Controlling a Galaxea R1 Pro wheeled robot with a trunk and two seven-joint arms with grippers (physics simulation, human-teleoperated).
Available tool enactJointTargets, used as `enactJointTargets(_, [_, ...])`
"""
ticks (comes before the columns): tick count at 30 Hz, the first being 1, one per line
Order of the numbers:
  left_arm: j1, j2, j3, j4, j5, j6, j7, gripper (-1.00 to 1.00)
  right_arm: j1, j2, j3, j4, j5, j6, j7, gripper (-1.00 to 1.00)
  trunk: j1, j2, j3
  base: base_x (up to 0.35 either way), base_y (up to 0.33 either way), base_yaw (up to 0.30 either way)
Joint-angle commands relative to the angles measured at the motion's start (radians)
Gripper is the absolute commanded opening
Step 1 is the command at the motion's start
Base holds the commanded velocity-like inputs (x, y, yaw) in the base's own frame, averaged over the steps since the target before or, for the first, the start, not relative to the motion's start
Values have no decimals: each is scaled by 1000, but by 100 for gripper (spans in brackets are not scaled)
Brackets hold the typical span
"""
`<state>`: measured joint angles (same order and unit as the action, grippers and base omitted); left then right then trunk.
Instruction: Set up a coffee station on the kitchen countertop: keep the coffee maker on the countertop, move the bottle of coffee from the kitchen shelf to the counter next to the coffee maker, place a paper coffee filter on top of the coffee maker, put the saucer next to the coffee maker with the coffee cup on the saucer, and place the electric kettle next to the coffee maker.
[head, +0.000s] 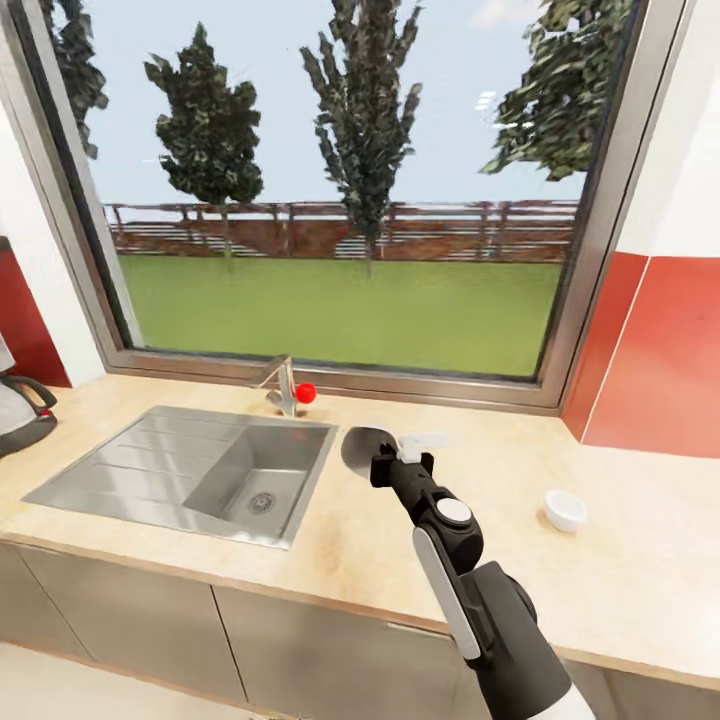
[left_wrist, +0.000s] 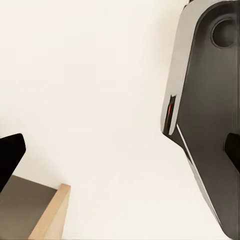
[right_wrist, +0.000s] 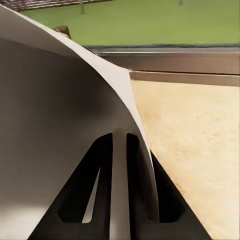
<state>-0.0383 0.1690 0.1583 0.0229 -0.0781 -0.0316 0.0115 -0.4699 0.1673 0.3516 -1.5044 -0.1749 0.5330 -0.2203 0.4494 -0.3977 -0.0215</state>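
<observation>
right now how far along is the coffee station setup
Early, as far as these views show. In hand: the right gripper is shut on the saucer, above the counter beside the sink. The cup sits alone on the counter, still needing the saucer. The kettle stands at the far left.

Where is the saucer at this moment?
In the head view, the saucer is held on edge by the right gripper above the countertop, just right of the sink.

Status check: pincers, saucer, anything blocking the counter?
Right pincer shut on thin round grey saucer, held above beige countertop. Left pincer: state unclear. Small white cup to the right; steel sink to the left.
</observation>
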Motion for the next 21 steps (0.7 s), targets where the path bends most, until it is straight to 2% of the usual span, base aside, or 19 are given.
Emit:
enactJointTargets(1, [-2, -6, 9, 1, -8, -3, 1, 100, -1, 0, 1, -1, -14, 2, -11, -100, 1, -2, -2, 0, 48, 279])
enactJointTargets(4, [-2, -32, 10, -1, -8, -9, 1, 100, -1, 0, 2, 1, -15, 2, -11, -100, 1, -2, -2, 0, 20, 279])
enactJointTargets(8, [-2, -55, 10, -1, -8, -35, 1, 100, -1, 0, 3, 2, -15, 2, -11, -100, 1, -2, -2, 0, 4, 279])
enactJointTargets(15, [-2, -63, 9, -1, -8, -118, 1, 100, -1, 0, 3, 3, -15, 2, -11, -100, 1, -2, -2, 0, 0, 279])
enactJointTargets(21, [-2, -63, 10, -1, -8, -132, 1, 100, -1, 0, 3, 3, -15, 2, -11, -100, 1, -2, -2, 0, 0, 279])
